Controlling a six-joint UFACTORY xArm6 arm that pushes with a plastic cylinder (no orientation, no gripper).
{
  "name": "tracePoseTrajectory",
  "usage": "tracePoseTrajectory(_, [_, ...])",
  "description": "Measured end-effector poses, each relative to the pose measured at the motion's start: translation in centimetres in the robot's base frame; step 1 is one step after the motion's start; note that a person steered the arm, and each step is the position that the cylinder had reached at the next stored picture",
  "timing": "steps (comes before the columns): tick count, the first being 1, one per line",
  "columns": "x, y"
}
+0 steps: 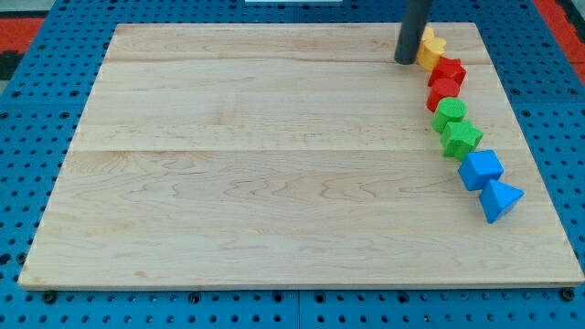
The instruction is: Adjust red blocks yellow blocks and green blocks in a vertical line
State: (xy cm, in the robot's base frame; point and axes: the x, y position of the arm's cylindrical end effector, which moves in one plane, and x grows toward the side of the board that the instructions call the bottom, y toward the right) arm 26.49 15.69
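My tip (405,60) rests on the board at the view's top right, touching the left side of the yellow blocks (431,47), which it partly hides. Below them runs a curved column: a red star-like block (449,70), a red rounded block (442,91), a green rounded block (450,113) and a green star-like block (462,138). These blocks touch or nearly touch one another. The column drifts slightly to the view's right as it goes down.
A blue cube (480,169) and a blue triangular block (499,199) continue the column toward the view's bottom right. The wooden board (256,164) lies on a blue pegboard table (27,110). The blocks lie near the board's right edge.
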Motion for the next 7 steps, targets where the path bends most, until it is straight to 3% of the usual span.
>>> tracePoseTrajectory(3, [-5.9,1.4])
tracePoseTrajectory(7, [-6.5,-1.0])
